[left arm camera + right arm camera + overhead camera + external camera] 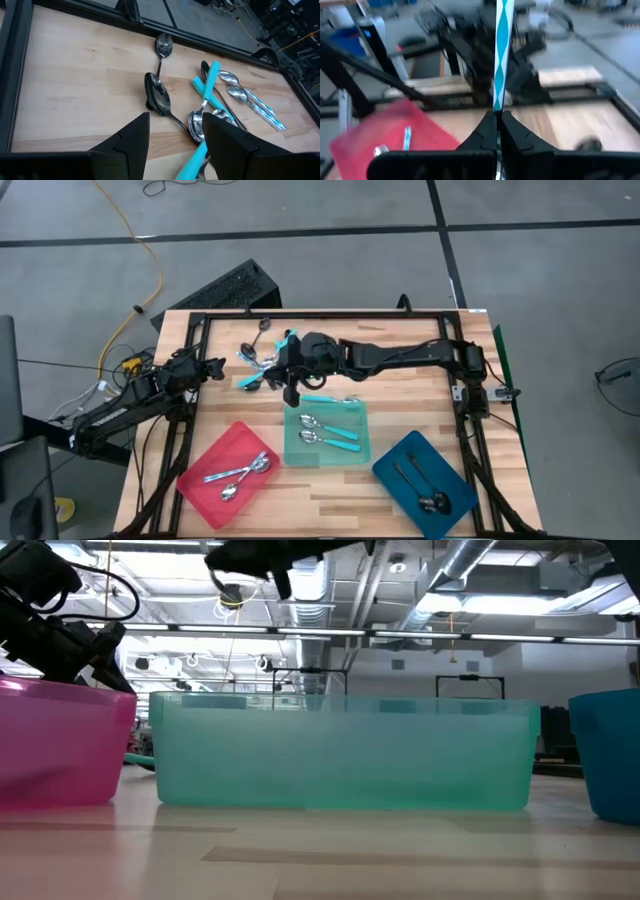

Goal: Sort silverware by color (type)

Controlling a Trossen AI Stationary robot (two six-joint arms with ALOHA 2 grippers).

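Note:
My right gripper [284,376] hangs over the table's middle, above the teal tray's far left corner, shut on a spoon with a turquoise-striped handle [500,55]. A loose pile of silverware [265,352] lies on the wood just beyond it: dark spoons [158,95], turquoise-handled ones [210,80] and striped ones [252,102]. My left gripper [175,135] waits open at the table's left, pointing at that pile. The red tray [205,480] holds silver spoons, the teal tray [292,452] turquoise-handled ones, and the blue tray [395,470] dark ones. My right gripper pinches the spoon's striped handle [497,103] between its two fingers. The fingers reach roughly level from the table's right. The handle's free length sticks out ahead of the fingertips, clear of the table. The fingers hide the spoon's bowl end.
A black frame [320,314] runs along the table's far edge and sides. One more turquoise-handled spoon [330,398] lies at the teal tray's far rim. Bare wood lies along the near edge in front of the trays.

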